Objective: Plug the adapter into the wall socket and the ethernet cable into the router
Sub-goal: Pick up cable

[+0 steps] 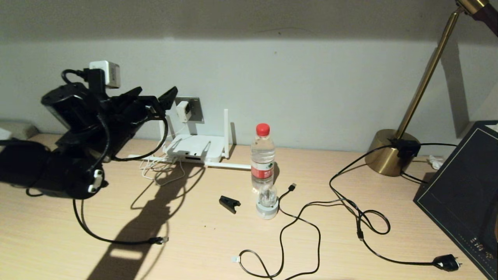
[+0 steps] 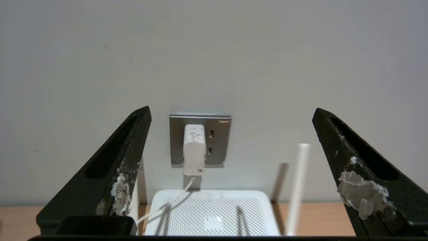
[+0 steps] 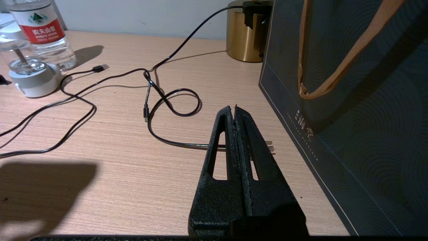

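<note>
The white adapter [image 2: 194, 150] is plugged into the dark grey wall socket [image 2: 219, 157], its thin white cord dropping to the router [image 2: 214, 211]. From the head, the adapter [image 1: 183, 111] sits on the socket [image 1: 195, 111] above the white router [image 1: 192, 147], which lies flat with its antennas up. My left gripper [image 1: 157, 92] hangs open in the air just left of the socket, facing it, with nothing between its fingers [image 2: 133, 150]. The ethernet cable [image 1: 116, 240] lies on the table, its clear connector [image 1: 160, 240] free. My right gripper [image 3: 234, 108] is shut and empty, low over the table.
A water bottle [image 1: 262, 155], a small white-based bulb [image 1: 267, 204] and a black clip [image 1: 229, 204] stand mid-table. A black USB cable [image 1: 291, 187], the lamp cord with its black plug [image 1: 447, 262], a brass lamp base [image 1: 389, 153] and a dark bag [image 1: 463, 194] fill the right.
</note>
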Robot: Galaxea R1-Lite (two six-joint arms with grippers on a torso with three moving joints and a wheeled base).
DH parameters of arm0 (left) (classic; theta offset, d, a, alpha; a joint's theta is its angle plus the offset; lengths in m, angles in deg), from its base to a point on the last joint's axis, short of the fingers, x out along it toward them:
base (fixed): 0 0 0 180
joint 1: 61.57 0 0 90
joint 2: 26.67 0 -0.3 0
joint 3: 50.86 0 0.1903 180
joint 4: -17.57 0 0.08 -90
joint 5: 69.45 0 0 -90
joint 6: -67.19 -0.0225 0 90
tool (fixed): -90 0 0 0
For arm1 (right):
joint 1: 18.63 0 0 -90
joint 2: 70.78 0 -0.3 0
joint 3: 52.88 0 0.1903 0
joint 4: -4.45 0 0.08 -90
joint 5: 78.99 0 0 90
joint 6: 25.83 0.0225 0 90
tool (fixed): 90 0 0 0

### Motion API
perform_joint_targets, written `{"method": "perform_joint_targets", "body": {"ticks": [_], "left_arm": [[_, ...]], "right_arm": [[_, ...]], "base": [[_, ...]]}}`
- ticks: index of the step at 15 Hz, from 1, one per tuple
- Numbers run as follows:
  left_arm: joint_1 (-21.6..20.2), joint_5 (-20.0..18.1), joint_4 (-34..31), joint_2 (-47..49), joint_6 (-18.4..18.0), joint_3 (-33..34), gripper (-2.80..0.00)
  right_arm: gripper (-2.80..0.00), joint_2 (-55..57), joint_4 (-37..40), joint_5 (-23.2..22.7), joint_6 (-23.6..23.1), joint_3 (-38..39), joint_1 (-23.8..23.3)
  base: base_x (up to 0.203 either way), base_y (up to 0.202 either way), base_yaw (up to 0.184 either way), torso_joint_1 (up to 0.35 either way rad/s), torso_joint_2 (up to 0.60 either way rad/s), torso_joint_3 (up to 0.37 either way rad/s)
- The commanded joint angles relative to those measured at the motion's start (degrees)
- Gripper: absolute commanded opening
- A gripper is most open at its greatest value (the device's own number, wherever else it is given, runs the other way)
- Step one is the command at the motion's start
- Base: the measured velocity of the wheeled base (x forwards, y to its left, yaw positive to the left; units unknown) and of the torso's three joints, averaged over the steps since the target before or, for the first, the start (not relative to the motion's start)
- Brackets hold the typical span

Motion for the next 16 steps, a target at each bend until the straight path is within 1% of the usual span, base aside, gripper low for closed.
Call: {"method": "perform_joint_targets", "body": {"ticks": [1,2,4,5,6,8,9,10,11,12,13,14,16], "left_arm": [[0.09,-0.37,-1.20,-15.08,0.42,10.96,-1.69],[0.17,-0.48,-1.69,-18.49,0.63,16.35,-2.80],[0.26,-1.02,-2.23,-23.80,0.95,25.59,-2.80],[0.28,-2.01,-2.37,-25.91,0.87,29.81,-2.80],[0.29,-2.94,-2.49,-27.57,0.20,33.14,-2.80],[0.31,-5.24,-2.62,-28.99,-3.39,37.88,-2.80],[0.31,-8.79,-2.73,-28.96,-4.85,38.69,-2.80],[0.31,-13.37,-3.02,-28.73,-6.77,38.88,-2.80],[0.28,-19.21,-3.94,-28.30,-9.25,38.78,-2.80],[0.25,-24.54,-7.18,-27.49,-13.43,37.98,-2.80],[0.23,-27.39,-12.44,-27.11,-16.36,36.66,-2.80],[0.29,-29.52,-19.73,-27.19,-18.54,34.44,-2.80],[1.19,-31.61,-39.17,-28.50,-24.07,28.25,-2.80]], "right_arm": [[-2.80,0.06,-0.07,-0.02,-0.01,2.02,0.00],[-2.80,0.04,-0.07,-0.02,-0.01,2.02,0.00],[-2.80,0.06,-0.07,-0.02,-0.01,2.02,0.00],[-2.80,0.06,-0.07,-0.02,-0.01,2.02,0.00],[-2.80,0.06,-0.07,-0.02,-0.01,2.02,0.00],[-2.80,0.06,-0.07,-0.02,-0.01,2.02,0.00],[-2.80,-0.02,-0.07,-0.02,-0.01,2.02,0.00],[-2.80,0.06,-0.07,-0.02,-0.01,2.02,0.00],[-2.80,0.06,-0.07,-0.02,-0.01,2.02,0.00],[-2.80,0.06,-0.07,-0.02,-0.01,2.02,0.00],[-2.80,0.06,-0.07,-0.02,-0.01,2.02,0.00],[-2.80,0.01,-0.07,-0.02,-0.01,2.02,0.00],[-2.80,0.06,-0.07,-0.02,-0.01,2.02,0.00]], "base": [[0.000,0.000,0.000,0.000,0.00,0.000],[0.000,0.000,0.000,0.000,0.00,0.000],[0.000,0.000,0.000,0.000,0.00,0.000],[0.000,0.000,0.000,0.000,0.00,0.000],[0.000,0.000,0.000,0.000,0.00,0.000],[0.000,0.000,0.000,0.000,0.00,0.000],[0.000,0.000,0.000,0.000,0.00,0.000],[0.000,0.000,0.000,0.000,0.00,0.000],[0.000,0.000,0.000,0.000,0.00,0.000],[0.000,0.000,0.000,0.000,0.00,0.000],[0.000,0.000,0.000,0.000,0.00,0.000],[0.000,0.000,0.000,0.000,0.00,0.000],[0.000,0.000,0.000,0.000,0.00,0.000]]}}
